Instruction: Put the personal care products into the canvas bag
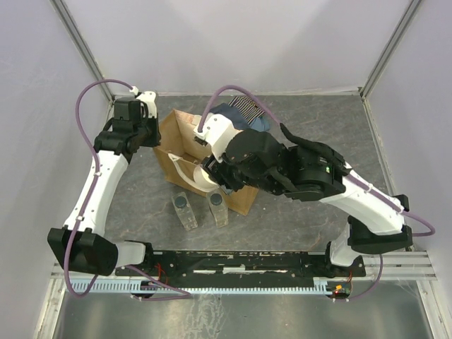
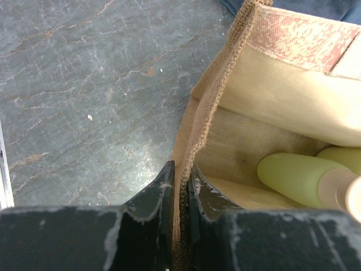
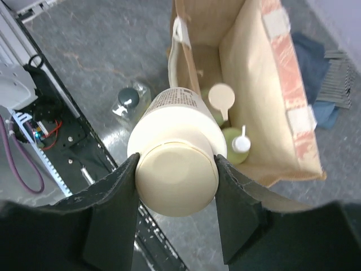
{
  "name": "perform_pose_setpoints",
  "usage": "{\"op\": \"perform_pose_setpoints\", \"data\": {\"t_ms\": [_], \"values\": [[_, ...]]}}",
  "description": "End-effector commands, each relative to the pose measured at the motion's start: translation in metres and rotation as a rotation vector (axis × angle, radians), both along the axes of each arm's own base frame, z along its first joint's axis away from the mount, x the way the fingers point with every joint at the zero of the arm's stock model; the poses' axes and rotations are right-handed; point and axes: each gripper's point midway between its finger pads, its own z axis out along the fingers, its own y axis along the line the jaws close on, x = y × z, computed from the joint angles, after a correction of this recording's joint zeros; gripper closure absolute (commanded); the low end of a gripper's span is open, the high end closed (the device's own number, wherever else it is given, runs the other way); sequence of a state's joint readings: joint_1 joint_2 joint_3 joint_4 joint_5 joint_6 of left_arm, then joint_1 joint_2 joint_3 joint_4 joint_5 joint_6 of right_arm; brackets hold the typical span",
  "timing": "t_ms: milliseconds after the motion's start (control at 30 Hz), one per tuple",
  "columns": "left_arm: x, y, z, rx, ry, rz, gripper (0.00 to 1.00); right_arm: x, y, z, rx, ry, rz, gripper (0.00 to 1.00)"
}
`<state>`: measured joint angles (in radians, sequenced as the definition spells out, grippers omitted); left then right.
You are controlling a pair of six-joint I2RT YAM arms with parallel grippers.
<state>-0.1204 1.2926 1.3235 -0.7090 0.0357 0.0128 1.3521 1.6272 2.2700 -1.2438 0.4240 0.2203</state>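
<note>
Hanging over the near part of the canvas bag (image 1: 176,134), as far as the overhead view shows, the right gripper (image 3: 176,169) has the cream jar (image 3: 177,141) squeezed between its two fingers. The jaws are parted only as wide as the jar's round body, with the pads pressing on opposite sides. Over at the bag's near-left corner the left gripper (image 2: 180,175) is clamped tight on the rough woven rim, pinching the fabric flat, and I'd guess that is what props the mouth open. Now the jar: it looks like smooth, hard plastic, stiff enough not to give under the pads and probably fairly light. It is glossy and round, though, so I'd say it could slip or twist in the grip. Across the barrel, where it is taken now, looks the sensible place to hold it. Its long axis runs straight away from the wrist, with the stepped round end facing the wrist and the printed end pointing down toward the bag. Whether that near end is lid or base, I can't tell. Inside the bag, two yellow-green bottles (image 2: 293,178) lie at the bottom. Two clear bottles (image 1: 185,210) with dark caps sit on the table (image 1: 296,219) just in front of the bag, not yet packed. A folded cloth (image 1: 244,113) lies behind it.
</note>
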Motion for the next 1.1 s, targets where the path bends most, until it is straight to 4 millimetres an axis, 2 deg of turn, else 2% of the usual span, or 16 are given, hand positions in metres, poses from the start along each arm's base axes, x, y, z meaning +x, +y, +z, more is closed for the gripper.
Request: {"op": "perform_pose_setpoints", "data": {"t_ms": [0,133,233,400,567,733,933,1067], "values": [[0.002,0.001,0.029,-0.021,-0.107,0.010,0.85,0.023,0.010,0.061,0.133,-0.187,0.012,0.90],[0.001,-0.001,0.029,-0.030,-0.111,0.006,0.85,0.051,0.021,0.079,0.197,-0.238,-0.006,0.91],[0.000,-0.001,0.030,-0.036,-0.117,0.007,0.85,0.075,0.031,0.083,0.236,-0.259,-0.013,0.91],[-0.003,-0.003,0.029,-0.050,-0.113,0.004,0.85,0.115,0.043,0.078,0.263,-0.255,-0.017,0.91],[-0.005,-0.006,0.028,-0.065,-0.112,0.002,0.85,0.136,0.060,0.070,0.281,-0.229,0.020,0.91],[-0.005,-0.005,0.029,-0.063,-0.117,0.006,0.84,0.147,0.079,0.044,0.271,-0.172,0.055,0.92],[-0.004,-0.006,0.027,-0.072,-0.112,0.011,0.84,0.155,0.101,-0.004,0.234,-0.086,0.080,0.92],[-0.002,-0.005,0.027,-0.074,-0.114,0.016,0.84,0.158,0.112,-0.029,0.216,-0.038,0.095,0.94]]}}
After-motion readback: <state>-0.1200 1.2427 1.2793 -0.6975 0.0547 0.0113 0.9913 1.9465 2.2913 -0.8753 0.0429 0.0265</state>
